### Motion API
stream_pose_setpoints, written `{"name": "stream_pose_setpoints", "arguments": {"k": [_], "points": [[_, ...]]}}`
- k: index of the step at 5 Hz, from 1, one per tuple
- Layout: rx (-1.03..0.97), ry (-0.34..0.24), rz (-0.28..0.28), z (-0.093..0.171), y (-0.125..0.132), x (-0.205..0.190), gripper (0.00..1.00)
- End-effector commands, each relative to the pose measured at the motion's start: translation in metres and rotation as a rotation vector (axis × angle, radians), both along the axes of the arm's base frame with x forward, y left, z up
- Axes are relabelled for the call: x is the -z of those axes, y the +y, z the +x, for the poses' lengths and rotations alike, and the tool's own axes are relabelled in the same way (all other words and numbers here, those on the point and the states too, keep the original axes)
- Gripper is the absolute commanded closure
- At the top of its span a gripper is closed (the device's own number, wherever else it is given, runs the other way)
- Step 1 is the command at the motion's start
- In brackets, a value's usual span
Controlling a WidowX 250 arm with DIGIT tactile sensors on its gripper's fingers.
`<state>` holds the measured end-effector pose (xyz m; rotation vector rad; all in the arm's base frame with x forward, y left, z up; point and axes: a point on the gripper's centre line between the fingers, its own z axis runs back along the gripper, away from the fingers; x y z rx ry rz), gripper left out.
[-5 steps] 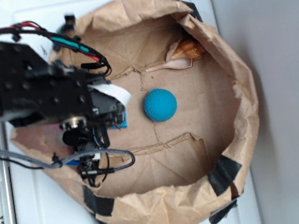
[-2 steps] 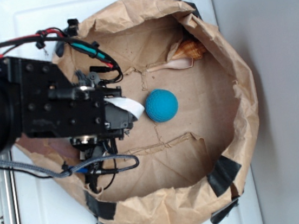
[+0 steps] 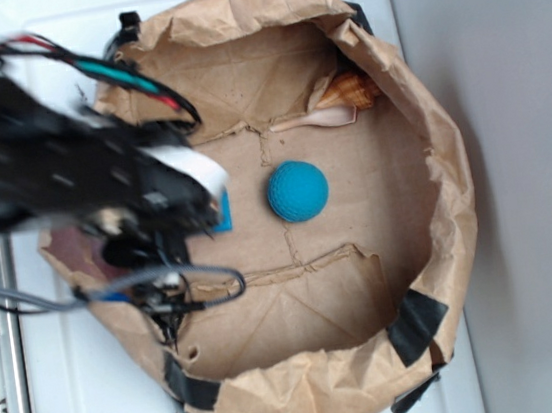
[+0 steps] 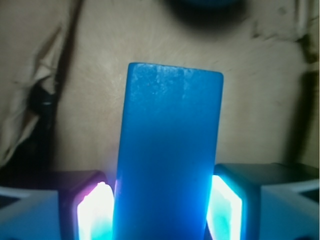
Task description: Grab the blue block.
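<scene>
The blue block (image 4: 170, 150) fills the middle of the wrist view, long and flat, standing between my two fingers. Both glowing pads (image 4: 92, 210) press against its sides. My gripper (image 4: 160, 205) is shut on the block. In the exterior view only the block's right edge (image 3: 221, 213) shows past the blurred black arm, and my gripper (image 3: 201, 211) is over the bag floor's left part. The round teal-blue ball (image 3: 296, 191) lies on the brown paper to the right, apart from the block. Its lower edge shows at the top of the wrist view (image 4: 202, 2).
A crumpled brown paper bag wall (image 3: 440, 146) rings the work area, patched with black tape (image 3: 416, 320). A brown and pale seashell lies at the back right. Cables (image 3: 165, 291) hang by the left rim.
The arm has shifted left and is blurred by motion. The block's edge, hidden under the arm 0.4 s ago, shows again at the gripper. The ball has not moved.
</scene>
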<state>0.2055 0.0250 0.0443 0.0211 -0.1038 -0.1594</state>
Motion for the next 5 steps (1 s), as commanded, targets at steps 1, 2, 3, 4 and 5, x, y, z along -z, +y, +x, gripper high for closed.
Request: {"name": "stream_pose_setpoints", "arguments": {"k": [1,2,3,4,5], "points": [[0.059,-0.105,-0.078,-0.008,0.016,-0.056,1.00],[0.076,-0.115,-0.112,-0.013,0.023,-0.082,1.00],[0.064,-0.135,-0.074,-0.015,0.023,-0.102,1.00],[0.099,-0.213,-0.064,-0.013,0.018,-0.115,1.00],[0.129,-0.267,0.089,-0.013,0.010,-0.115,0.00]]}}
